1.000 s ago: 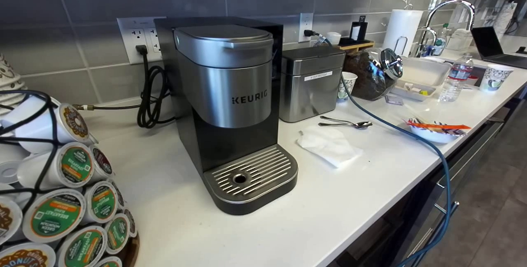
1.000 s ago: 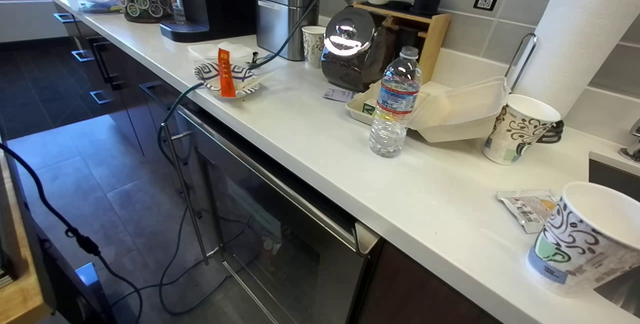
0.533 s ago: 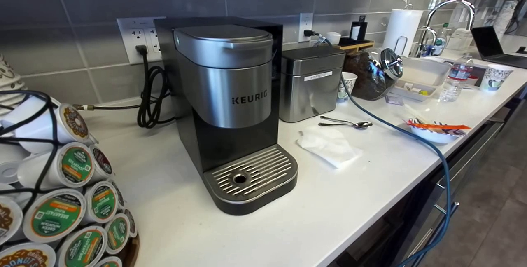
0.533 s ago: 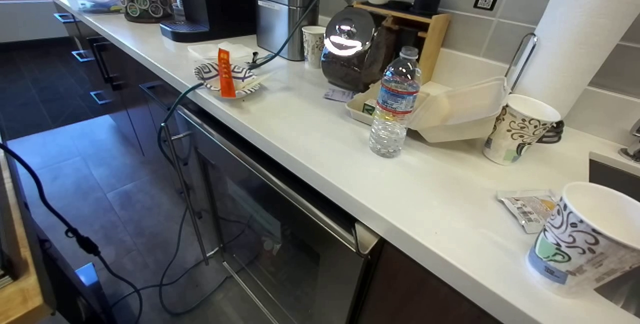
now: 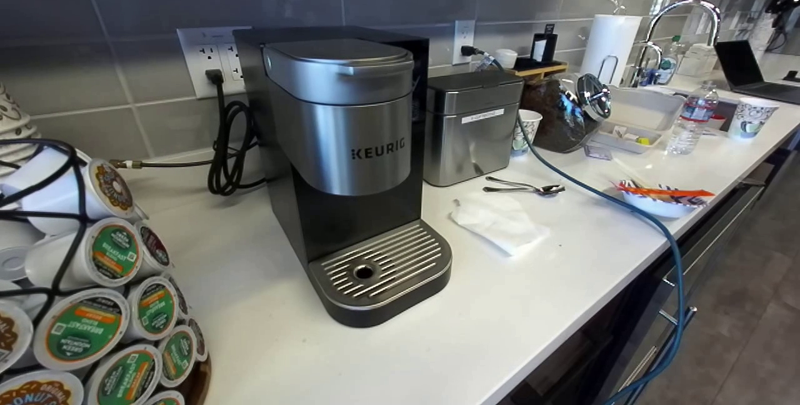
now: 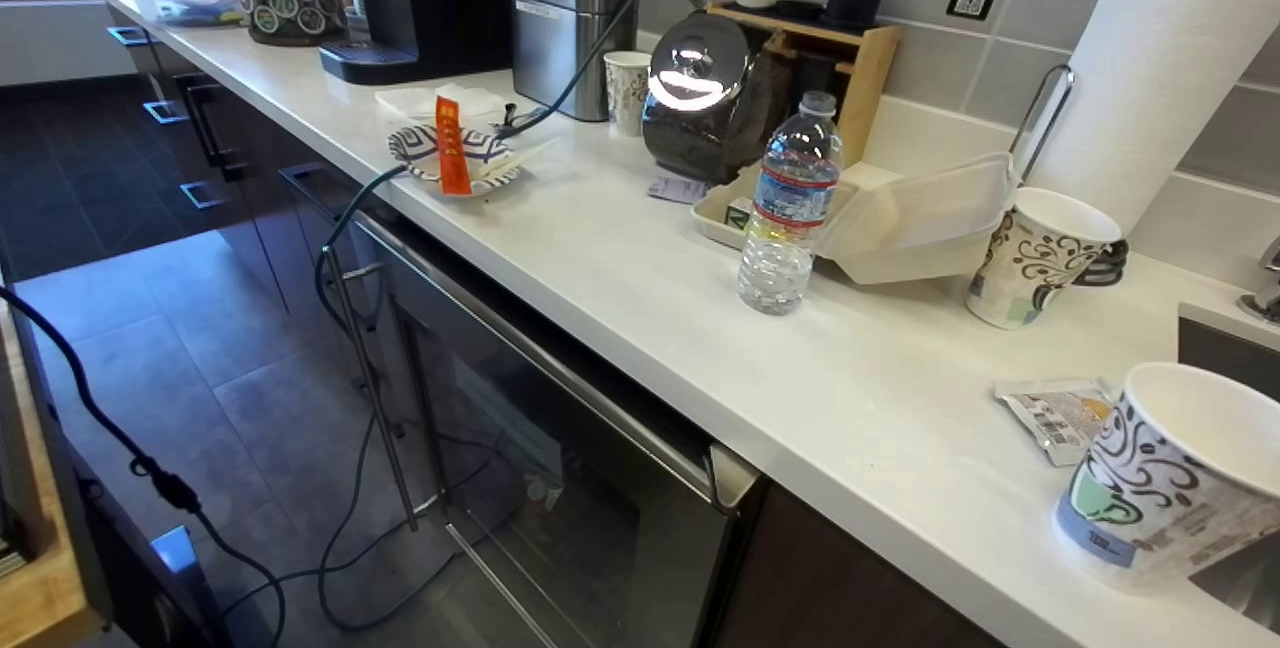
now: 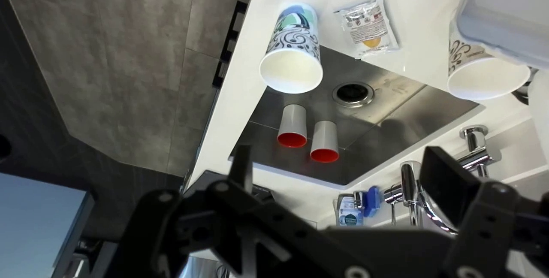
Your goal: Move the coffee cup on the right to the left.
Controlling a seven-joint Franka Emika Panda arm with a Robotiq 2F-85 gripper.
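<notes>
The rightmost coffee cup point(image 6: 1150, 483) is a white tapered paper cup with dark swirls and a bluish base, upright by the sink. It also shows in an exterior view point(image 5: 752, 117) and in the wrist view point(image 7: 295, 40). A similar cup point(image 6: 1040, 263) stands by the paper-towel roll, partly covered in the wrist view point(image 7: 484, 74). Another cup point(image 6: 627, 93) stands beside the steel box. My gripper point(image 7: 345, 175) is open and empty in the wrist view, apart from the cups. A dark part of my arm point(image 5: 781, 2) shows at an exterior view's upper right edge.
The sink point(image 7: 377, 149) holds two grey-and-red cups point(image 7: 324, 138). The faucet point(image 7: 411, 188), a packet point(image 6: 1058, 413), a water bottle point(image 6: 790, 208) and an open takeout box point(image 6: 920, 228) are nearby. A bowl point(image 6: 425, 153), a cord and the Keurig machine point(image 5: 350, 142) lie further along.
In an exterior view, the dark part of my arm at the upper right edge has come lower and further into the picture. The cups have not moved.
</notes>
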